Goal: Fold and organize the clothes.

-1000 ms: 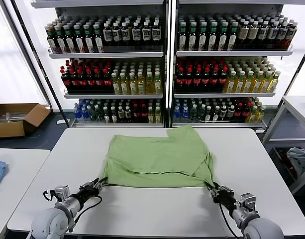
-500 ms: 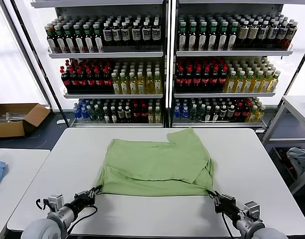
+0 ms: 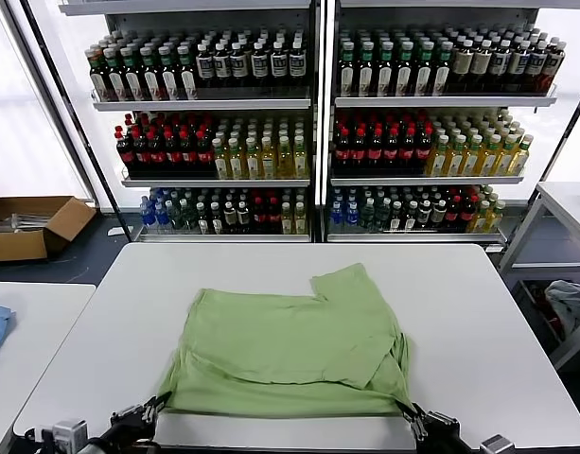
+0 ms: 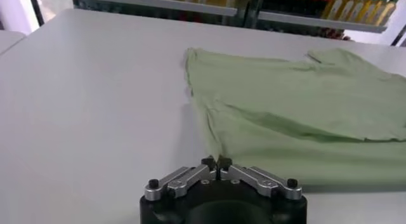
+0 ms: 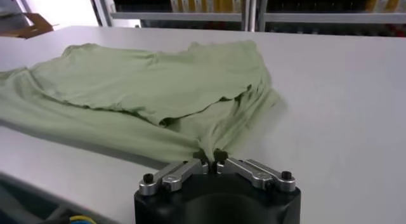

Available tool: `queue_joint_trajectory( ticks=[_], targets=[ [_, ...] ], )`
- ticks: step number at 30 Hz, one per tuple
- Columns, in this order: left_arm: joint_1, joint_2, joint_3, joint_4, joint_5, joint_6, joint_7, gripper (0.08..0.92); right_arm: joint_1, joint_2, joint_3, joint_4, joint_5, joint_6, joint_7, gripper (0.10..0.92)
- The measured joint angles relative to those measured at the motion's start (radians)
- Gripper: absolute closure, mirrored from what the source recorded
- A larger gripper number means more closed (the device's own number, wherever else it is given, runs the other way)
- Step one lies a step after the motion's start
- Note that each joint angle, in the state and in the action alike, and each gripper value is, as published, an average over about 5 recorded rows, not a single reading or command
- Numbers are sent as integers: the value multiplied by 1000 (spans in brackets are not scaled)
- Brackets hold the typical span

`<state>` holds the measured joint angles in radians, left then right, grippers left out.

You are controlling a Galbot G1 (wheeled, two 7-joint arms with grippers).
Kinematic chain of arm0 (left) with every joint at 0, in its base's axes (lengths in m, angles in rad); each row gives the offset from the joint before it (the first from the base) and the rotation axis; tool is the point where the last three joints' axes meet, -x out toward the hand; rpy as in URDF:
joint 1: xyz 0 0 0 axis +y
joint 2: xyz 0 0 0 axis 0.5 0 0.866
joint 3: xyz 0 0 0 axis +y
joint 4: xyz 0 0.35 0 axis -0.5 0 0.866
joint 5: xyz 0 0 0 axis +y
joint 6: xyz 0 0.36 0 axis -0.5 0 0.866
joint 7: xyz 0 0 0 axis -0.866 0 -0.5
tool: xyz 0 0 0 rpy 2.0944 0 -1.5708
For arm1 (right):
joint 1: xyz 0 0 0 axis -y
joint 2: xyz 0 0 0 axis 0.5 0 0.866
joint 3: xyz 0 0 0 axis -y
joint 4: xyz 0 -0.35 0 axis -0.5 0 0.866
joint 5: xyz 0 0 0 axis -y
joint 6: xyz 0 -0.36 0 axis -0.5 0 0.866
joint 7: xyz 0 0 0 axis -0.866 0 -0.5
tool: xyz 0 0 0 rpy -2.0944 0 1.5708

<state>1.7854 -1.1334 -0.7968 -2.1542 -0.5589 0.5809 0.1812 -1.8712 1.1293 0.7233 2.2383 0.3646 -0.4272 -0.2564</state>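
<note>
We hold the green shirt by its two near corners at the near edge of the surface.

In the head view the shirt (image 3: 291,345) lies flat on the white surface (image 3: 479,312), folded over itself, and its near hem is stretched between our left hand (image 3: 149,413) and our right hand (image 3: 410,419); we judge this keeps the hem straight for the next fold. In the left wrist view the left hand (image 4: 216,162) is closed tight, and the corner of the shirt (image 4: 298,117) runs into its tips, so we think it is pinched. In the right wrist view the right hand (image 5: 210,158) is narrow and the shirt (image 5: 146,92) gathers to a point between its tips.
</note>
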Motion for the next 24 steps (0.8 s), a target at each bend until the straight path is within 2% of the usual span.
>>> queue_joint_trajectory(
  ticks=[3, 9, 17, 20, 24],
  targets=[
    [47, -16, -23, -39, 24, 0, 8, 847, -11, -7, 19, 9, 14, 4, 9, 674],
    [98, -23, -77, -104, 43, -1, 19, 676, 22, -32, 63, 15, 94, 3, 29, 501],
    [99, 29, -152, -124, 26, -1, 54, 442, 158, -103, 84, -23, 229, -9, 29, 269],
    [69, 70, -159, -107, 22, -1, 71, 356, 223, -134, 76, -46, 262, -21, 21, 216],
    [4, 133, -148, -69, 9, -1, 90, 246, 314, -176, 53, -86, 293, -40, 8, 204]
  ],
)
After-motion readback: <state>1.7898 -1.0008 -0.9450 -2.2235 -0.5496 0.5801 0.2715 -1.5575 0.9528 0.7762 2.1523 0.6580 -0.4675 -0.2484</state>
